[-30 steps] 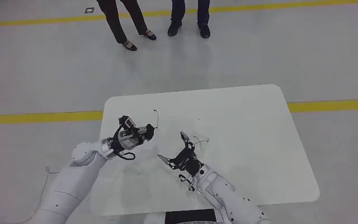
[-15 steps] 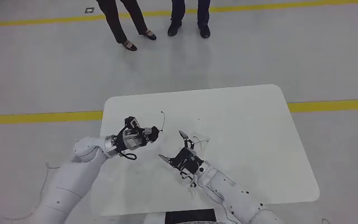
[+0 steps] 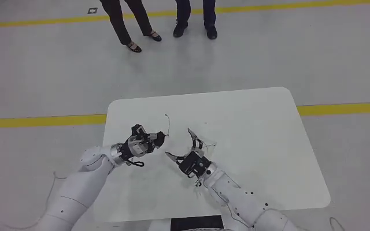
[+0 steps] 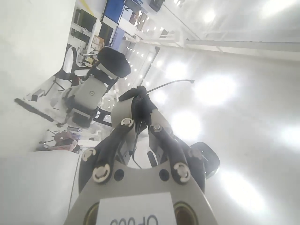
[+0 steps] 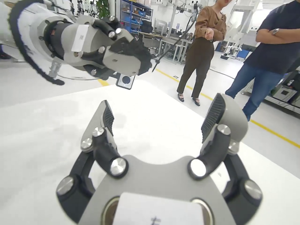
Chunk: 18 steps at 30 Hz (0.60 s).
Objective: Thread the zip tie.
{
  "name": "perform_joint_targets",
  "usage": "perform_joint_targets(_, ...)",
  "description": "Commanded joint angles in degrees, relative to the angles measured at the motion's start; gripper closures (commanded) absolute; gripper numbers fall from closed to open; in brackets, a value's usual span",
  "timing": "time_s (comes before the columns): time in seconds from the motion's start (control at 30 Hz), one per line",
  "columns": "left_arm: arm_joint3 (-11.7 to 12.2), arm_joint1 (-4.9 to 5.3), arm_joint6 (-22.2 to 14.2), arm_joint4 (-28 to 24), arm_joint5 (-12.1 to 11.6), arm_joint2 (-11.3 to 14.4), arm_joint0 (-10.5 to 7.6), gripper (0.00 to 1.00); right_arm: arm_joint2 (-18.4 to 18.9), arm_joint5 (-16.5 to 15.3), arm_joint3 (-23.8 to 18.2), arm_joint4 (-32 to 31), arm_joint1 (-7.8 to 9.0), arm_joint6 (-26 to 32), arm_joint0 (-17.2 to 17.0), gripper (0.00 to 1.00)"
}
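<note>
One zip tie (image 4: pixel 168 83) sits pinched in your left gripper (image 3: pixel 157 137); your right gripper (image 5: pixel 161 112) gapes empty, and a misjudged grab could knock it loose.

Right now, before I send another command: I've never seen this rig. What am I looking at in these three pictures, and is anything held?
It is a two-armed robot working at a white table. The top view looks down from a camera above its arms. The two wrist views each come from a camera on one wrist, looking along that arm's grasping part. The left end effector is shut on a thin black zip tie and is raised above the table, with the tie's free end sticking out. The right end effector is open and holds nothing, close beside the left one.
</note>
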Motion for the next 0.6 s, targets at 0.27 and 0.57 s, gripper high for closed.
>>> perform_joint_targets(0.27,-0.7,-0.64,3.6,-5.7,1.6,0.5,1.33,1.00,-0.6,2.1,1.0,0.2,-0.35,-0.4,0.3,0.00)
perform_joint_targets(0.57,-0.1,-0.92,4.5,-7.7,3.7,0.6,1.69,1.00,-1.5,4.0,3.8,0.9,-2.00,-4.1,1.0,0.60)
